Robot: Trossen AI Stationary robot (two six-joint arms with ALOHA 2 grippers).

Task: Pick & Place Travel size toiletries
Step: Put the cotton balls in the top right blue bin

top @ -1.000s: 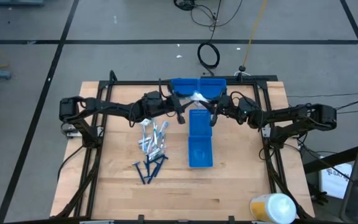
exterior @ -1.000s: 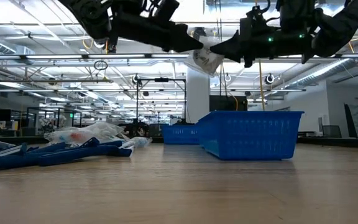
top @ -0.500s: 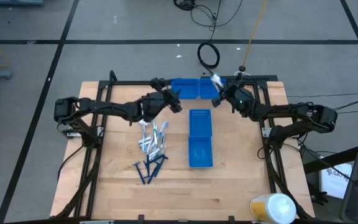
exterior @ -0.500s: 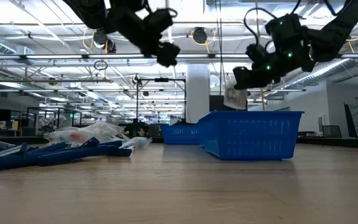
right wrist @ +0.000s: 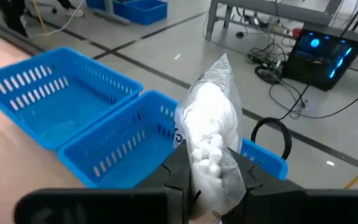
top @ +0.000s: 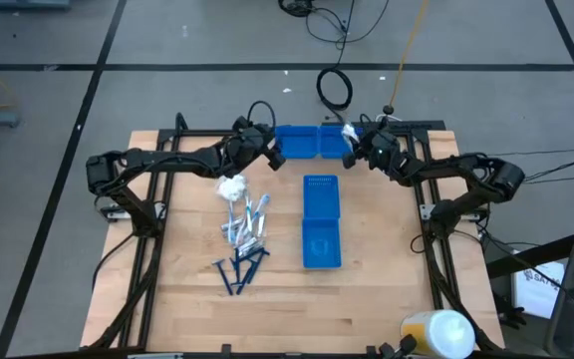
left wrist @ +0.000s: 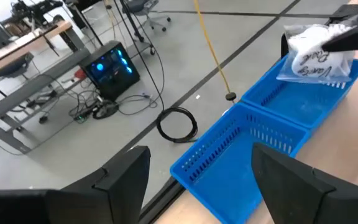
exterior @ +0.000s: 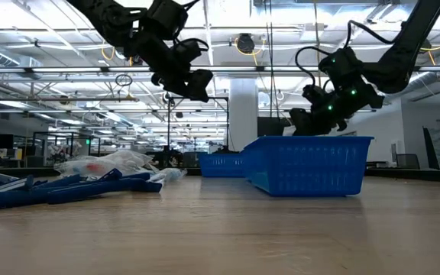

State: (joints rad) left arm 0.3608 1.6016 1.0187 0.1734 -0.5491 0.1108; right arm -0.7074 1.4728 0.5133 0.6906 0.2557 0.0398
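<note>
**Bins, table and a floor cable**

2 blue mesh bins stand side by side on the wooden table, just below and beside the right pincer. Two more blue bins lie end to end nearer mid-table. A black cable coil lies on the floor beyond the pincer.

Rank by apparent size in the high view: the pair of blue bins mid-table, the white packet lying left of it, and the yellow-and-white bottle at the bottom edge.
1. Pair of blue bins, clearly largest.
2. Yellow-and-white bottle, though it may stand nearer the camera.
3. White packet, smallest.

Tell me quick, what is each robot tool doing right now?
Left tool: open, holding nothing.
Right tool: closed on a clear plastic packet of white stuff, above the blue plastic bins.
</note>
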